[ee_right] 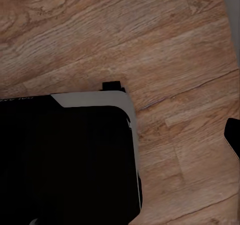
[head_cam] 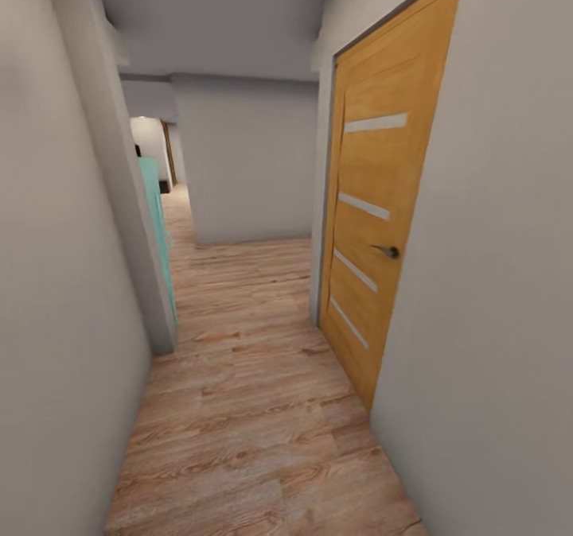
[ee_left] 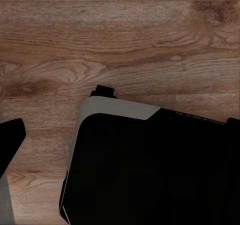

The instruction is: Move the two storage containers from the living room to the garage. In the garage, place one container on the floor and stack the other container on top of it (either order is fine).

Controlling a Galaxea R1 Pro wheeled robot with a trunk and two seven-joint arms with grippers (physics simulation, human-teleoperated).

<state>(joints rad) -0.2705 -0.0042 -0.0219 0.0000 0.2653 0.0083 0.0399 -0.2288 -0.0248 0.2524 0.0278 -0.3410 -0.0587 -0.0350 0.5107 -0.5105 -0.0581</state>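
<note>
The robot is facing down a narrow hallway, wood plank floor (head_cam: 255, 409) running ahead past an orange door (head_cam: 374, 226) on its right. The storage containers are lying somewhere beyond these frames, so their bearing from either end effector cannot be judged. The wrist cameras are looking down at the robot's dark base (ee_left: 150, 170), and I cannot tell either end effector's opening or load.

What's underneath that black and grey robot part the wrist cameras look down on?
Wood plank floor surrounds the black and grey body on the sides that show. Whatever lies directly beneath it is covered.

Even soft light, no glare; slight blur throughout; wide-angle stretch at hallway edges
</note>
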